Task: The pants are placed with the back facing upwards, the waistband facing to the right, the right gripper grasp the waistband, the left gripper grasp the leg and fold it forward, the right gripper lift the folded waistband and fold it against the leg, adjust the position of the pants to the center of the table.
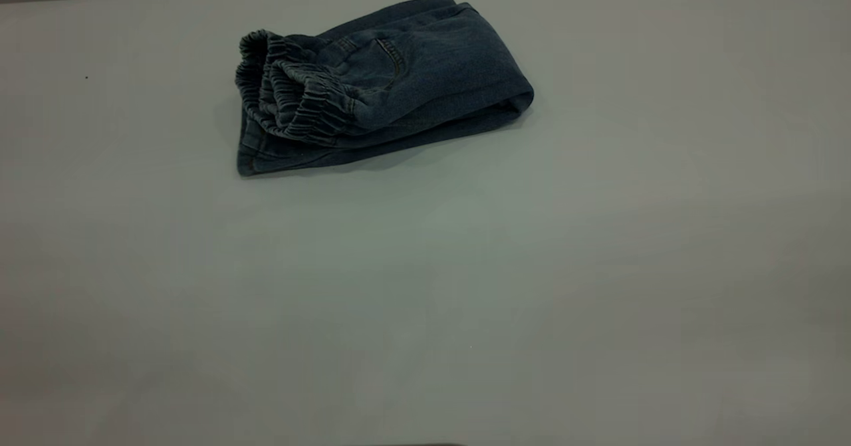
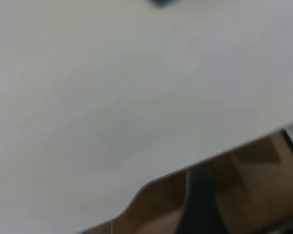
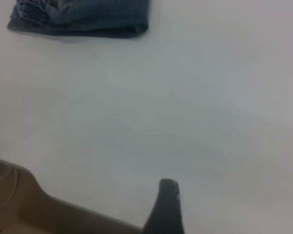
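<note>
The pants (image 1: 379, 84) lie folded into a compact bundle at the back of the table (image 1: 425, 286), left of its middle. Their ruffled waistband (image 1: 286, 97) sits on top at the bundle's left end, and a back pocket (image 1: 389, 57) faces up. The leg is hidden inside the fold. Neither arm shows in the exterior view. In the right wrist view the pants (image 3: 83, 19) lie far off, and the right gripper (image 3: 167, 207) is a dark shape over the table's near edge. The left gripper (image 2: 199, 204) is a dark blur beyond the table edge.
The table's edge runs through both wrist views, with brown floor (image 2: 244, 185) below it. A thin cable (image 3: 5, 195) hangs beside the edge in the right wrist view. Bare tabletop surrounds the pants on all sides.
</note>
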